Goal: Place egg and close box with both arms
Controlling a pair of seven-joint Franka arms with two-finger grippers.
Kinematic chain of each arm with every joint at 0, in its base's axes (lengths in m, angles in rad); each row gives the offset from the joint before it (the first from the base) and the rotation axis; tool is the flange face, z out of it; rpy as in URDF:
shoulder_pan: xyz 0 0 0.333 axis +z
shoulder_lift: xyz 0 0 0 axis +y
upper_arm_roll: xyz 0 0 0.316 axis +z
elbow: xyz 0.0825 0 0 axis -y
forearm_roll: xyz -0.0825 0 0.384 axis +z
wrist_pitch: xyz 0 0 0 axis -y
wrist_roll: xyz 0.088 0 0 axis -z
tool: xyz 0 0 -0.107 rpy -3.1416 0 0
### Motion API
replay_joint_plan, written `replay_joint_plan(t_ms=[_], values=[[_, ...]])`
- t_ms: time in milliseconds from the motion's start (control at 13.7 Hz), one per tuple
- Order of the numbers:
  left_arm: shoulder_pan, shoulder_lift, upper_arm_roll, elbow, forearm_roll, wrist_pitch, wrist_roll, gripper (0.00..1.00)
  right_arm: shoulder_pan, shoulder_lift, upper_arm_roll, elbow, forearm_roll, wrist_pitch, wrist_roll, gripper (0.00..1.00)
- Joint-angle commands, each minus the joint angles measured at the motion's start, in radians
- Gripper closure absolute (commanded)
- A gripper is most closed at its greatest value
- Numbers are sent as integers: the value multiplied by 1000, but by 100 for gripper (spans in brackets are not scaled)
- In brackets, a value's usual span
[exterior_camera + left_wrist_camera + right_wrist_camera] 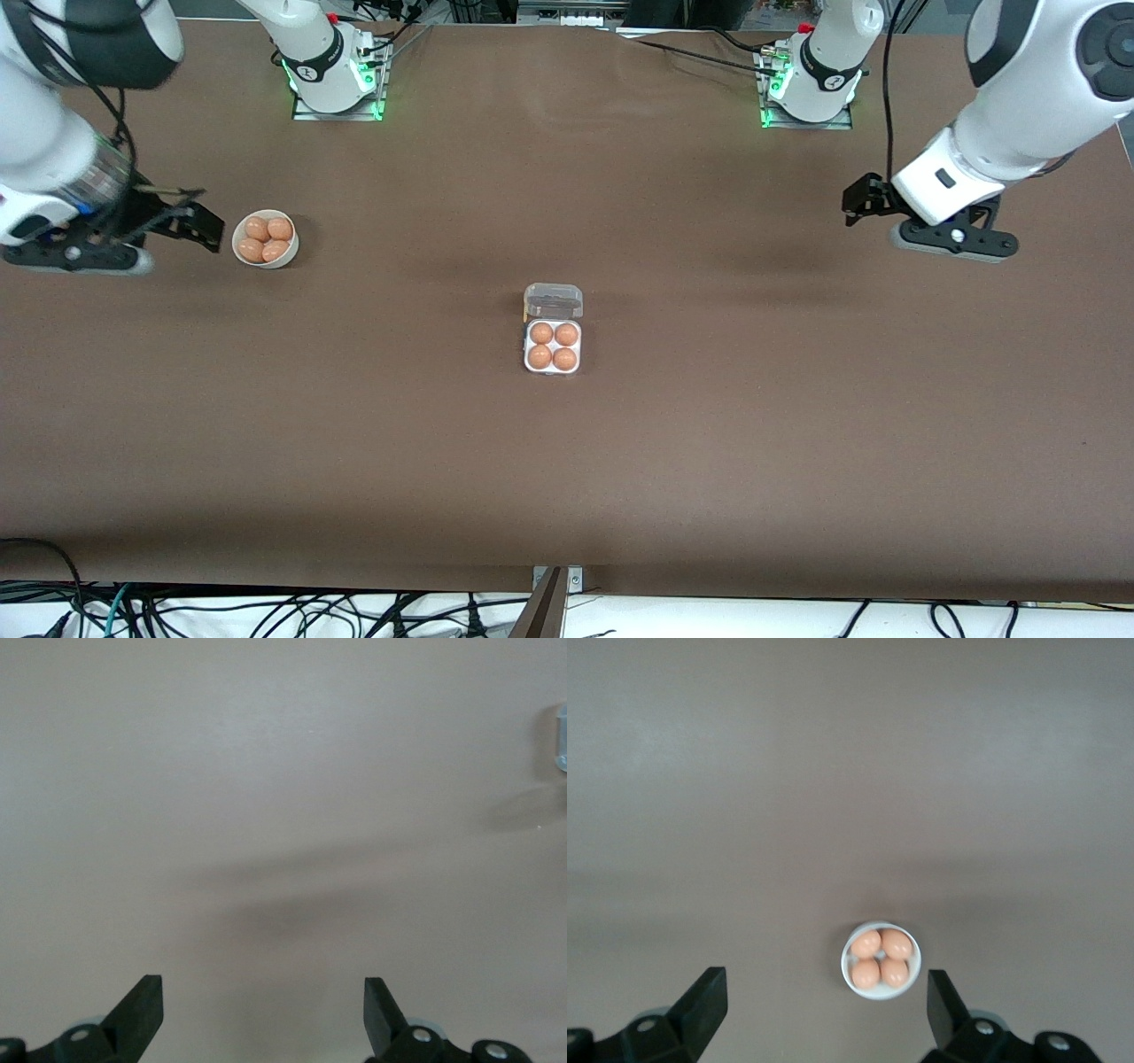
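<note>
Left tool [858,206] at right edge of the front frame, fingers [142,1010] spread wide, nothing held, over bare brown worktop [753,425]. Right tool [199,221] at left edge of the front frame, fingers [700,1005] also wide, nothing held, just beside a white bowl [265,239] with four eggs. Box [553,335] sits mid-frame, lid open and tilted up toward the top of the frame, all four cells filled, egg [541,333] in the upper cell toward the right arm's end.

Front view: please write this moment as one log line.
box: four eggs, lid open | bowl: four eggs | left gripper: open | right gripper: open, beside bowl
</note>
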Motion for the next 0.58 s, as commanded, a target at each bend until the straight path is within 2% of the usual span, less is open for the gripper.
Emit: replay_joint_plan(t_ms=[0,292,512], values=[[-3,12,-55,26,-15,-9,-48,0,0,1,-5,104,1,-102,-14,0],[-3,14,-180,26,-15,-9,-223,0,-5,-28,-51,119,108,-119,-13,0],[-5,40,-270,29,-53,-6,-349,0,-11,-28,-79,119,108,-131,-52,0]])
